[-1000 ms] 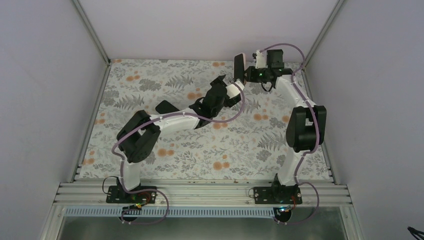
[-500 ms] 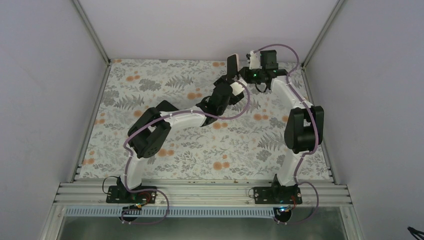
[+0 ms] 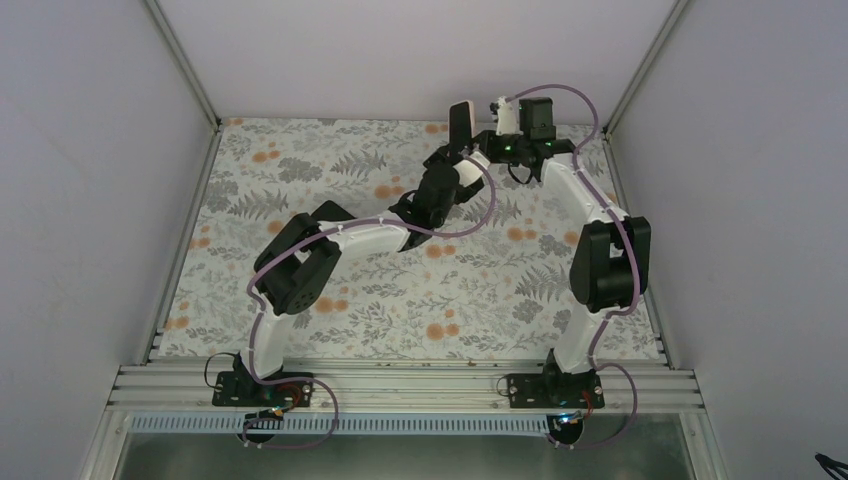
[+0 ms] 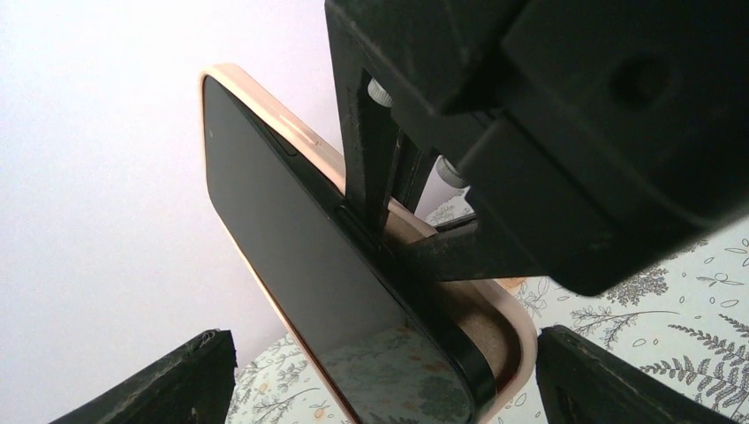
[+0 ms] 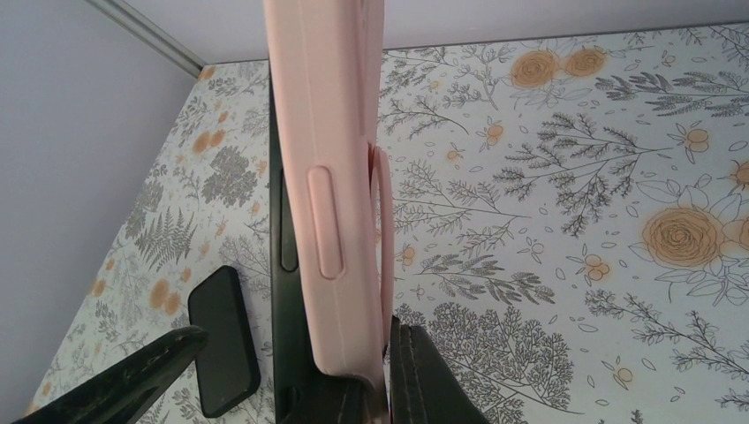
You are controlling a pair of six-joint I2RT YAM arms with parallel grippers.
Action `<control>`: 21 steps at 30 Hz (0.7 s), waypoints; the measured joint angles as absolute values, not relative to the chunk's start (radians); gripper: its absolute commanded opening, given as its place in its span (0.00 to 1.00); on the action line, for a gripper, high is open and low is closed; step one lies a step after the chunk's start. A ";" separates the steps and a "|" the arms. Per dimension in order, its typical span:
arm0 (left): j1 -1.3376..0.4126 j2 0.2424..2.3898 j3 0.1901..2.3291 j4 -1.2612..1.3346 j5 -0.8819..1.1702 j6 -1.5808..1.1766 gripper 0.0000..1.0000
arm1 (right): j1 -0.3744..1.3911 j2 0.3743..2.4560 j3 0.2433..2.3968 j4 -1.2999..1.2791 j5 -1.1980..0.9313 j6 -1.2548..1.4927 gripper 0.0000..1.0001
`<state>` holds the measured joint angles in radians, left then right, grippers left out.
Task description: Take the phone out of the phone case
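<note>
Over the back of the table point(image 3: 300, 150), the phone case point(image 3: 460, 122) is held up in the air with the phone point(image 4: 291, 256) partly seated in it

Your right gripper point(image 3: 479, 141) is clamped on the phone case and holds it upright, off the surface; the left wrist view shows one of its fingers point(image 4: 450, 256) lying on the brown lining where the phone's edge stands out of the pink shell. Your left gripper point(image 3: 447, 165) sits just below, spread wide, with a fingertip point(image 4: 190, 375) on either side of the phone, clear of it and gripping nothing. A black slab point(image 5: 225, 340) lies flat on the table, well apart from the phone case
</note>
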<state>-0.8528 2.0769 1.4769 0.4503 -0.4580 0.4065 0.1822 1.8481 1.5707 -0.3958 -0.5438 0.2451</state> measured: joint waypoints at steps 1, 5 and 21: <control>-0.851 2.077 1.472 0.458 -0.457 0.407 0.84 | 0.182 1.848 1.569 -0.392 -0.546 0.245 0.04; -0.848 2.077 1.454 0.479 -0.451 0.407 0.83 | 0.183 1.847 1.556 -0.380 -0.547 0.245 0.04; -0.836 2.077 1.394 0.584 -0.444 0.473 0.71 | 0.181 1.812 1.441 -0.209 -0.657 0.276 0.03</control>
